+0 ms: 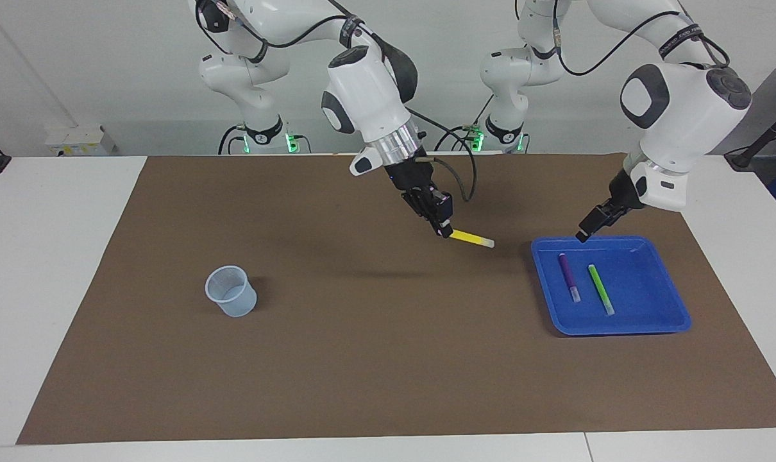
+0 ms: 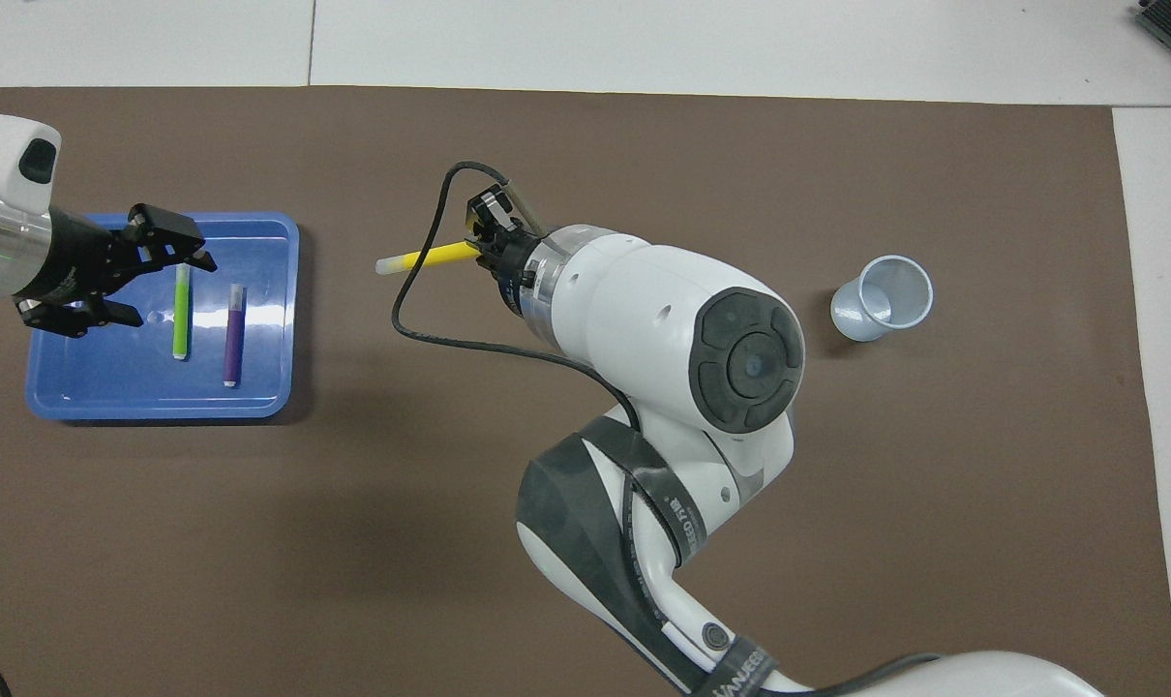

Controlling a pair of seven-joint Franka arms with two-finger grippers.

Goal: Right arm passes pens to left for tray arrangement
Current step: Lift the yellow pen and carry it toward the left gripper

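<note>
My right gripper (image 1: 444, 230) (image 2: 479, 247) is shut on the yellow pen (image 1: 471, 238) (image 2: 426, 258). It holds the pen nearly level above the brown mat, pale end pointing toward the blue tray (image 1: 619, 328) (image 2: 102, 387). The purple pen (image 1: 569, 276) (image 2: 233, 334) and the green pen (image 1: 600, 289) (image 2: 181, 319) lie side by side in the tray. My left gripper (image 1: 587, 232) (image 2: 171, 287) is open and empty, raised over the tray, apart from the yellow pen.
A small translucent bluish cup (image 1: 231, 292) (image 2: 885, 295) stands upright on the mat toward the right arm's end of the table. The brown mat (image 1: 362, 359) covers most of the white table.
</note>
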